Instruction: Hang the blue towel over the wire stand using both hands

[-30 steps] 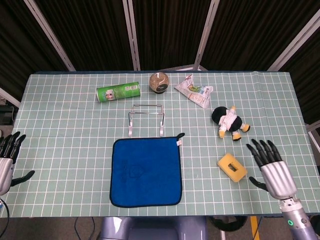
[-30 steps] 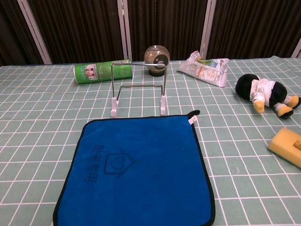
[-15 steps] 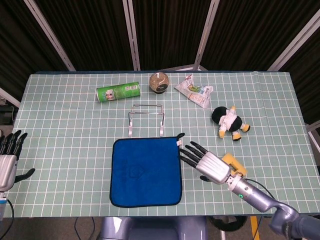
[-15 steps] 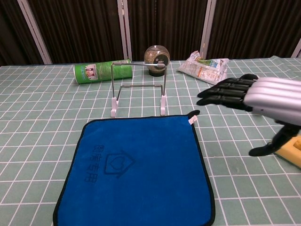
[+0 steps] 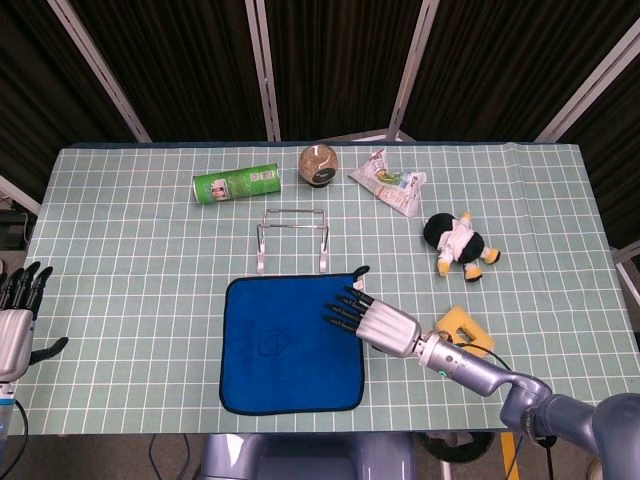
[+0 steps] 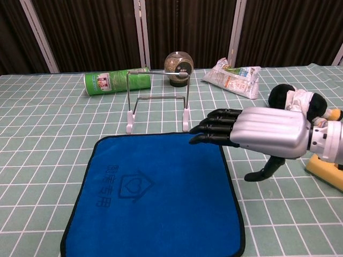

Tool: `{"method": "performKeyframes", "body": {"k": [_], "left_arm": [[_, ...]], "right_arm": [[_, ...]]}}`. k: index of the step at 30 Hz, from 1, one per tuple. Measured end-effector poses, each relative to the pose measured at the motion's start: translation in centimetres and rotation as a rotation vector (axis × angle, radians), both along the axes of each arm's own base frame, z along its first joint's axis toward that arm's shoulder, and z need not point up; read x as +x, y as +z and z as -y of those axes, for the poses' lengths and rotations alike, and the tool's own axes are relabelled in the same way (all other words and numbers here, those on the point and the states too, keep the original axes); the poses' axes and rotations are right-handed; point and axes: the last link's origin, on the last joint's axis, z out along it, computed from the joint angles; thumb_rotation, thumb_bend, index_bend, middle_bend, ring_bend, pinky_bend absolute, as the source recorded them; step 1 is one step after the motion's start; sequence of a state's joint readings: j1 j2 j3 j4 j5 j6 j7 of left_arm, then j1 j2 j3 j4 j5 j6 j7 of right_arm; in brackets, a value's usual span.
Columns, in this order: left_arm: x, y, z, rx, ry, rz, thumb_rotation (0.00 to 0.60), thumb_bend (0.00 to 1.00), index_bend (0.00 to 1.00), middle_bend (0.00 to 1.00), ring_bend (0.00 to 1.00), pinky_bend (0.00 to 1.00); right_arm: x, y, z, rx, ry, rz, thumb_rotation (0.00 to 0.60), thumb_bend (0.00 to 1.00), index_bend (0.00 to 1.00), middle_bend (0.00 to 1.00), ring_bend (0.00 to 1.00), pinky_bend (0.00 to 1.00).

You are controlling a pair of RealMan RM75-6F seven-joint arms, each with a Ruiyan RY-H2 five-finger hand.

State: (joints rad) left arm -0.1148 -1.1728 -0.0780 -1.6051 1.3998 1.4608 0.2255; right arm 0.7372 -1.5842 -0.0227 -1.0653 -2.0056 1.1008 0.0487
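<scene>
The blue towel (image 5: 283, 340) (image 6: 155, 198) lies flat on the table in front of the wire stand (image 5: 292, 238) (image 6: 157, 100), which stands upright just beyond its far edge. My right hand (image 5: 374, 322) (image 6: 254, 132) hovers over the towel's far right corner, fingers stretched out and apart, holding nothing. At the left table edge my left hand (image 5: 17, 320) stays with fingers spread and empty; it shows only in the head view.
A green can (image 5: 235, 184) lies on its side behind the stand, beside a round jar (image 5: 319, 165) and a snack bag (image 5: 389, 181). A penguin plush (image 5: 457, 242) and a yellow sponge (image 5: 465, 331) lie to the right.
My right hand has swept left from the table's right side to above the towel's far right corner. The left hand has barely moved.
</scene>
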Motion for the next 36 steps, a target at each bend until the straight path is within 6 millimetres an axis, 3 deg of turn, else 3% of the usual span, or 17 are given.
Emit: {"method": "performKeyframes", "body": {"k": [9, 20, 36], "left_arm": [[-0.1, 0.0, 0.0, 0.002, 0.004, -0.004, 0.6, 0.0, 0.0, 0.0, 0.0, 0.0], [-0.1, 0.0, 0.0, 0.0, 0.004, -0.003, 0.6, 0.0, 0.0, 0.0, 0.0, 0.0], [-0.1, 0.1, 0.1, -0.002, 0.003, 0.004, 0.6, 0.0, 0.0, 0.0, 0.0, 0.0]], "right_arm": [[0.1, -1.9, 0.6, -0.003, 0.036, -0.028, 0.6, 0.11, 0.02, 0.0, 0.0, 0.0], [0.1, -2.7, 1.0, -0.035, 0.115, -0.088, 0.6, 0.11, 0.03, 0.0, 0.0, 0.0], [1.8, -3.8, 1.2, -0.01, 0.045, 0.009, 0.6, 0.15, 0.09, 0.0, 0.0, 0.0]]}}
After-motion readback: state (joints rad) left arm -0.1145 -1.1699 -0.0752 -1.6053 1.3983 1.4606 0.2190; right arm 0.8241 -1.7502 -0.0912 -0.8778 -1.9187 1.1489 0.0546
